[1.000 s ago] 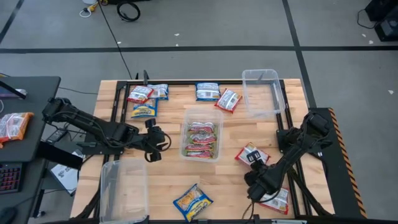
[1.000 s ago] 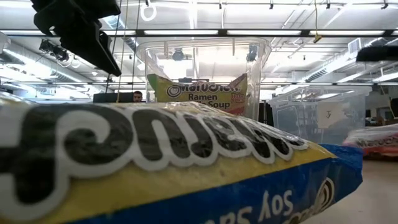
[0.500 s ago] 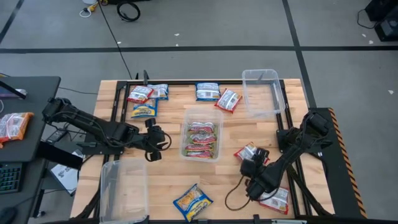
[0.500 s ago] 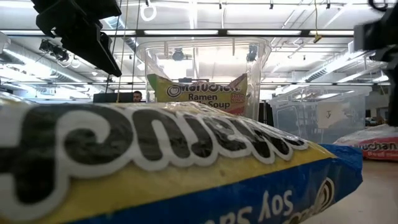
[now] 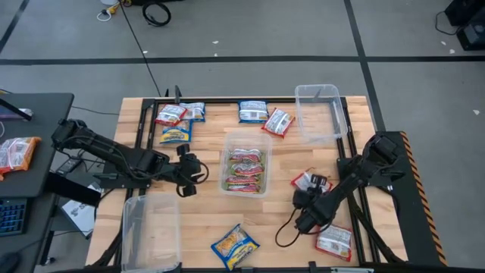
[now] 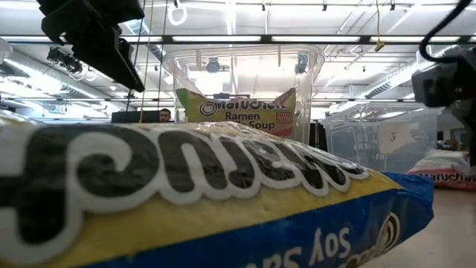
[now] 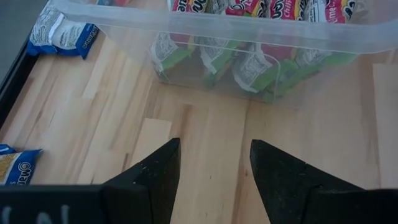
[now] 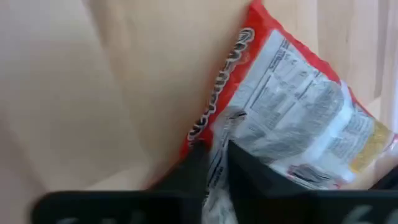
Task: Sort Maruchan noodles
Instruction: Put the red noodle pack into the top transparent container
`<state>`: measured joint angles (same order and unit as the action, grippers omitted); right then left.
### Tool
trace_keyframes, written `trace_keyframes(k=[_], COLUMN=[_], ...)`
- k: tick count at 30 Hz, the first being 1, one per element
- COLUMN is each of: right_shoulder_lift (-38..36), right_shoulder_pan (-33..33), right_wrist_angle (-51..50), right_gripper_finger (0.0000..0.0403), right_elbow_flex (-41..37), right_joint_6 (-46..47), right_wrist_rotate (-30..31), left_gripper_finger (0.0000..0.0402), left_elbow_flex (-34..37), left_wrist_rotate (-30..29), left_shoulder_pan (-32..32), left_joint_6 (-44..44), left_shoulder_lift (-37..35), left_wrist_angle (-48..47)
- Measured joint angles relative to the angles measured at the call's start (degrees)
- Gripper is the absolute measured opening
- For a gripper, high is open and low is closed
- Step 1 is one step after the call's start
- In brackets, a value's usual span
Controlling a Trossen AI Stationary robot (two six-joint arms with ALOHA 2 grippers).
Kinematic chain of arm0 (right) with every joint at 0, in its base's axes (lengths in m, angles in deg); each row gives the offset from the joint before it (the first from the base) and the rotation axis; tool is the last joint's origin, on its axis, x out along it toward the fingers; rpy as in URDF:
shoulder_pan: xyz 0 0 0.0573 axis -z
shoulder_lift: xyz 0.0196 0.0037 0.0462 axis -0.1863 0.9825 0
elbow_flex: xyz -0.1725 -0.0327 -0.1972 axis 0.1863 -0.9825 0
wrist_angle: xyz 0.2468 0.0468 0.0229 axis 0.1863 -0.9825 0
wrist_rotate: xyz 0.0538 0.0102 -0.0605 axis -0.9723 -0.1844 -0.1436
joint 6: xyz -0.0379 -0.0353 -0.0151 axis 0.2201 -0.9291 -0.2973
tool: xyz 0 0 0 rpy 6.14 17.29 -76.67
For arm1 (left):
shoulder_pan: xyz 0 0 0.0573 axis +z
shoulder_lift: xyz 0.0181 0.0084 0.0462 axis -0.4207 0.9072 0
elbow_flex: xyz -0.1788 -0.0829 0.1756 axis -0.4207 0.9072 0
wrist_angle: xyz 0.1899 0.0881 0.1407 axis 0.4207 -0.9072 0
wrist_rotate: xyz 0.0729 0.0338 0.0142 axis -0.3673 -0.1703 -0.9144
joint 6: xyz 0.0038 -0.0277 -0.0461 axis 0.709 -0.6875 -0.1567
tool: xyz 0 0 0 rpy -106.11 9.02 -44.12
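Observation:
Maruchan noodle packets lie about the wooden table. A red-and-white packet (image 5: 309, 180) lies flat at the right, and my right gripper (image 5: 312, 188) stands over it, shut on its edge; it fills the right wrist view (image 8: 292, 118). Another red-and-white packet (image 5: 334, 243) lies near the front right. The centre tub (image 5: 227, 163) holds silvery green-pink packets (image 5: 246, 168). My left gripper (image 5: 189, 171) hovers open left of that tub (image 7: 249, 34), touching nothing. A blue-and-yellow packet (image 6: 186, 193) fills the low view. My right gripper pinches the red-and-white packet at its red-bordered edge (image 8: 217, 144) between the two fingers (image 8: 198, 163). The fingers come from above, slanting down. The packet lies flat on the table.
An empty clear tub (image 5: 318, 114) stands at the far right and another (image 5: 150, 226) at the near left. Several packets (image 5: 182, 121) lie along the far edge, two more (image 5: 265, 115) beside the far tub. One blue-and-yellow packet (image 5: 235, 246) lies at the near edge.
My right gripper has gone from beside the front-right packet toward the far edge, onto the other red-and-white packet, sinking and rolling its wrist on the way. My left arm has kept still.

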<state>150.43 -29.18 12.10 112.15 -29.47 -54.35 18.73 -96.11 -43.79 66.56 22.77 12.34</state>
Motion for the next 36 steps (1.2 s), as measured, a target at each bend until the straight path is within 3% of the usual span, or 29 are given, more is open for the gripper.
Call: trace_keyframes(k=[8, 14, 23, 29, 36], right_shoulder_lift=[0.0, -2.2, -17.1, -26.6, -32.1], right_shoulder_pan=[0.4, 1.9, 5.7, 14.3, 32.9], right_wrist_angle=[-10.3, -19.3, -21.7, -21.9, -23.1], right_gripper_finger=[0.0008, 0.0008, 0.0008, 0.0008, 0.0008], right_elbow_flex=[10.0, 19.2, 23.3, 23.4, 23.4], right_joint_6=[-14.4, -21.8, -34.0, -43.8, -54.4], right_wrist_rotate=[0.1, 5.2, 17.1, 18.3, 15.0], left_gripper_finger=[0.0197, 0.0197, 0.0197, 0.0197, 0.0197], left_elbow_flex=[0.0, -1.0, -6.5, -7.2, -7.3], left_wrist_rotate=[0.0, 0.0, 0.0, 0.0, 0.0], left_shoulder_pan=[0.0, 0.1, -0.6, -0.6, -0.6], left_joint_6=[0.7, 2.9, 8.2, 10.7, 13.6], left_shoulder_lift=[-0.1, -2.4, -8.3, -11.3, -12.1], left_wrist_angle=[-0.9, -1.4, -1.4, 1.9, 7.1])
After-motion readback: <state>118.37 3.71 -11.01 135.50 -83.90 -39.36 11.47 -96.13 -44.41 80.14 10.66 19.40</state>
